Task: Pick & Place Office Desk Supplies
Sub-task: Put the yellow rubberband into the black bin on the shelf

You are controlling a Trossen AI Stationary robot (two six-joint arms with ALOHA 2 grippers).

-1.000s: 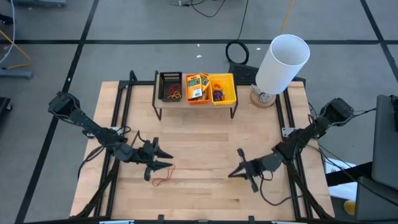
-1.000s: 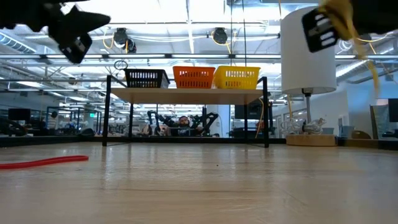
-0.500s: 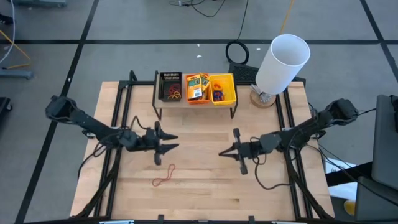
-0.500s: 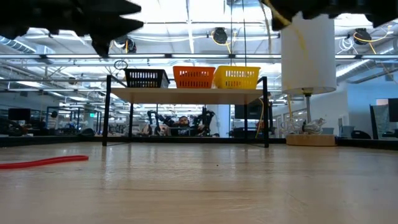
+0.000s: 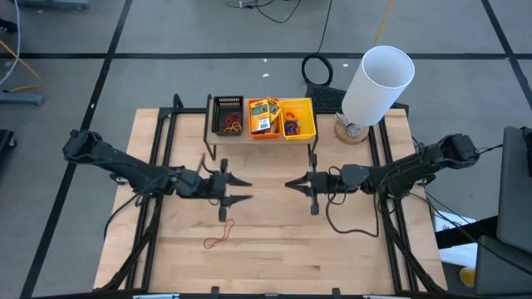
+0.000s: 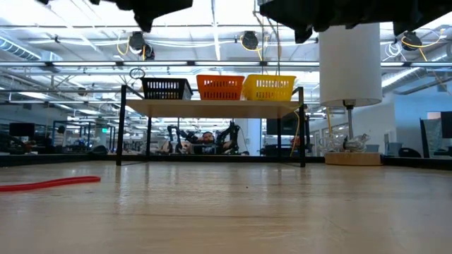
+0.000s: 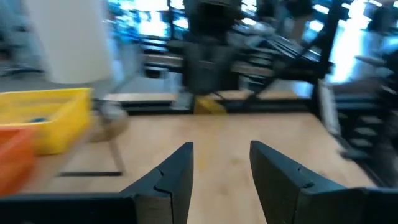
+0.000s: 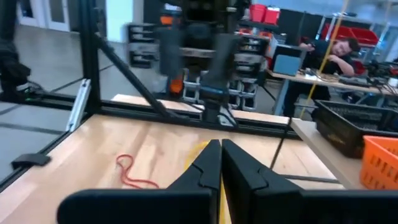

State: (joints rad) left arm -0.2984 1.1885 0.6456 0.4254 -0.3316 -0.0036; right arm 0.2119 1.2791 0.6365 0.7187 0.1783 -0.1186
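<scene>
High view: three bins are sitting on the raised shelf (image 5: 259,143), the black bin (image 5: 228,115) holding loops, the orange bin (image 5: 264,117) yellow packs, the yellow bin (image 5: 298,119) purple loops; below the shelf, the left gripper (image 5: 238,189) is hovering with fingers apart and empty, facing the right gripper (image 5: 293,183), fingers pressed together. Low view and right wrist view: one red rubber band (image 6: 49,184) is lying on the table (image 8: 155,149), well apart from the shelf.

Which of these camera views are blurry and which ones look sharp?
Left wrist view: smeared, the yellow bin and white cylinder streaked; its own fingers crisp. Right wrist view: fairly sharp, red rubber band clear. High view: sharp. Low view: the red rubber band near the lens is soft.
</scene>
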